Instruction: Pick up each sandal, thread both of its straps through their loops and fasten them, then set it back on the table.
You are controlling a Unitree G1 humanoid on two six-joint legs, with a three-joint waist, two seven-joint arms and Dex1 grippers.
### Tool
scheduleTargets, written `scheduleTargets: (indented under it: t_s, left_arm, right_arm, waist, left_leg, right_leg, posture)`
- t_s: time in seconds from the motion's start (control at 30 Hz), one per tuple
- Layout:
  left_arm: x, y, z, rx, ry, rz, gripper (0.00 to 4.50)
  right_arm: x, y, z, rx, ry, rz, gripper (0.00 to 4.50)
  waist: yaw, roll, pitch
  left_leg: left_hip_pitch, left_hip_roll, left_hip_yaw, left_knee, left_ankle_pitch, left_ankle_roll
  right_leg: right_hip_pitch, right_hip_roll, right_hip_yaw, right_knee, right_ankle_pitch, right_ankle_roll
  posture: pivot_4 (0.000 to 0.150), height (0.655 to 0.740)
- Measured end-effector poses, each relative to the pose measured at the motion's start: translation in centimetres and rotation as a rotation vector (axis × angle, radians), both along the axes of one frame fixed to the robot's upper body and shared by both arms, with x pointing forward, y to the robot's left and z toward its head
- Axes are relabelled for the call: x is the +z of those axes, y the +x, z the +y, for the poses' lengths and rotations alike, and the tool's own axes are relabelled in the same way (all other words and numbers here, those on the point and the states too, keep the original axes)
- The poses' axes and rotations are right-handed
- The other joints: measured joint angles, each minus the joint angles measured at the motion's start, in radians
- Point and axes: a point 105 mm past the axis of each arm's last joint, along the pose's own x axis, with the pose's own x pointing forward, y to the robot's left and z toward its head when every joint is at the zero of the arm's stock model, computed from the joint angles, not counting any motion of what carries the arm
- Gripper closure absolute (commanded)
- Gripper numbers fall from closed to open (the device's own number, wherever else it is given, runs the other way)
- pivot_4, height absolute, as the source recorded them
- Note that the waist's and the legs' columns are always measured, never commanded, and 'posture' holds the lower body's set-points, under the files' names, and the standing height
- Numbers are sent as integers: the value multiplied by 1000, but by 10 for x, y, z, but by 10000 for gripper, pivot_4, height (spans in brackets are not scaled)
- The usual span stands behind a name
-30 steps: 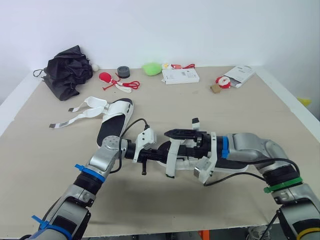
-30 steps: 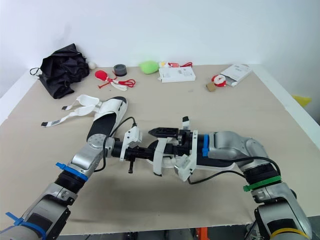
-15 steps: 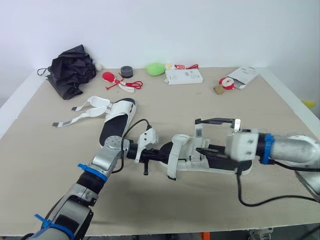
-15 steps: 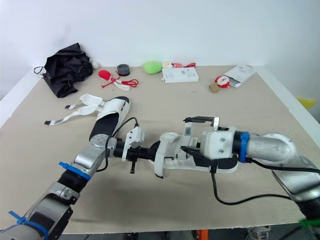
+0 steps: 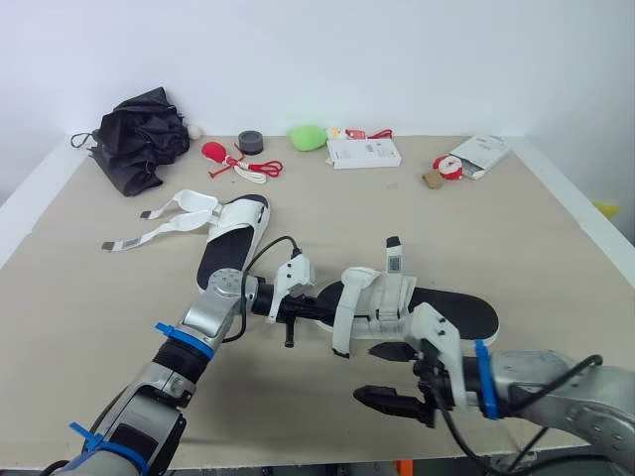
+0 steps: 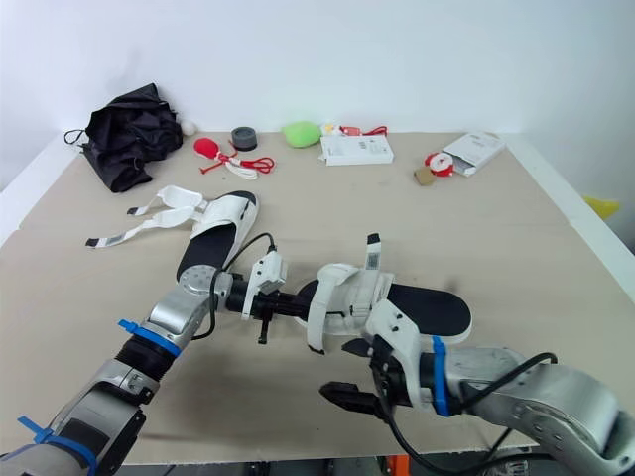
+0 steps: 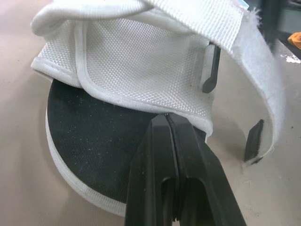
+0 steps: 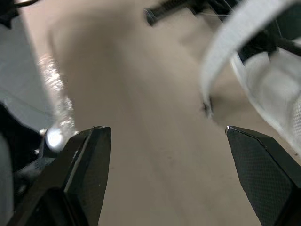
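OK, the beige surface (image 5: 556,258) carries everything. A black umbrella (image 5: 139,139) lies crumpled at the far left corner.

The near sandal (image 5: 446,309) lies flat in the middle, toward the front edge, black sole up. Its white mesh upper is bunched at the toe end. One strap end (image 5: 392,256) stands upright and the front strap (image 5: 344,317) hangs over the side.

The far sandal (image 5: 230,233) lies left of centre, with both loose straps (image 5: 139,233) splayed toward the left edge.

The left gripper (image 7: 167,117) is at the near sandal's toe end. Its fingers are pressed fully together, tips at the hem of the mesh above the sole. I can't tell whether any fabric is pinched between them.

The right gripper (image 5: 392,375) is by the front edge, just in front of the near sandal. Its fingers are spread wide and hold nothing.

Along the far edge are a white box (image 5: 364,152), an opened packet (image 5: 474,152), a green lump (image 5: 308,136) and a dark tape roll (image 5: 248,142).
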Motion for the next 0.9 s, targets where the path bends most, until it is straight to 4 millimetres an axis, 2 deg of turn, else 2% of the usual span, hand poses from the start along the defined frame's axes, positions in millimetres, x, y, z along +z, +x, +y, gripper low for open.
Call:
scheduleTargets:
  t_s: [0.03,0.23,0.4,0.47,0.5,0.57,0.73,0.77,0.9]
  left_arm:
    - [0,-1,-1,-6,-1,0,45000]
    - [0,-3,0,-7,1,-5,45000]
    - [0,-4,0,-1,0,-9,45000]
    - [0,-5,0,-3,0,-11,45000]
    - [0,-5,0,-4,-1,-11,45000]
    - [0,-6,0,-4,-1,-12,45000]
    - [1,-6,0,-2,0,-9,45000]
    - [0,-6,0,0,0,-9,45000]
    - [0,-5,0,7,0,-10,45000]
  right_arm:
    - [-1,9,4,-31,14,19,3185]
    - [-3,14,22,-37,74,111,3185]
    - [1,18,29,-47,110,127,3185]
    - [0,19,31,-50,113,127,12429]
    - [0,19,31,-51,113,127,13624]
    - [1,20,31,-58,116,120,20522]
    - [3,20,28,-52,132,123,41939]
    - [4,19,29,-40,137,130,44467]
    - [4,15,24,-7,121,145,44467]
  waist:
    - [0,1,-1]
    - [0,0,-1]
    - [-1,0,-1]
    - [-1,0,-1]
    - [-1,0,-1]
    - [0,0,-1]
    - [0,0,-1]
    - [0,0,-1]
    - [0,0,-1]
  left_leg:
    - [-1,0,0,0,0,0]
    - [-3,0,-3,0,-1,2]
    - [-3,0,-3,0,-1,2]
    - [-3,0,-3,0,-2,2]
    - [-3,0,-3,0,-2,2]
    - [-4,0,-3,0,-3,3]
    - [-4,0,-3,0,-3,3]
    - [-4,0,-3,0,-3,3]
    - [-4,0,-3,1,-3,3]
  right_leg:
    - [-1,0,0,0,1,2]
    - [-1,1,-1,0,2,3]
    - [-1,1,-2,0,2,4]
    - [-1,1,-2,0,1,3]
    - [-1,1,-2,0,1,3]
    - [-1,1,-2,0,0,3]
    - [-1,1,-2,0,0,3]
    - [-1,1,-2,0,0,3]
    - [-1,1,-2,0,0,3]
  posture:
    - [1500,7400]
    - [1500,7400]
    - [1500,7400]
    - [1500,7400]
    - [1500,7400]
    - [1500,7400]
    - [1500,7400]
    - [1500,7400]
    - [1500,7400]
